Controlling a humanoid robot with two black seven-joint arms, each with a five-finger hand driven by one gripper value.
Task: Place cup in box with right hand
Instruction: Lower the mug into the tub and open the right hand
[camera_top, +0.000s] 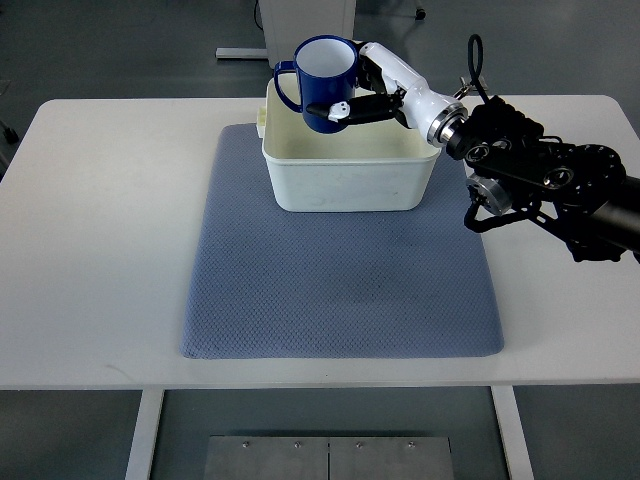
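Observation:
A dark blue cup (318, 82) with a white inside and a handle on its left is held upright above the far left part of the white box (350, 185). My right hand (362, 97) is shut on the cup, its black fingers wrapped across the cup's right side. The right arm comes in from the right edge, black past the white wrist. The box stands on the far part of a blue-grey mat (340, 290), and its inside looks bare.
The mat lies on a white table (100, 220). A white stand base (300, 20) rises behind the table's far edge. The grey floor shows around the table.

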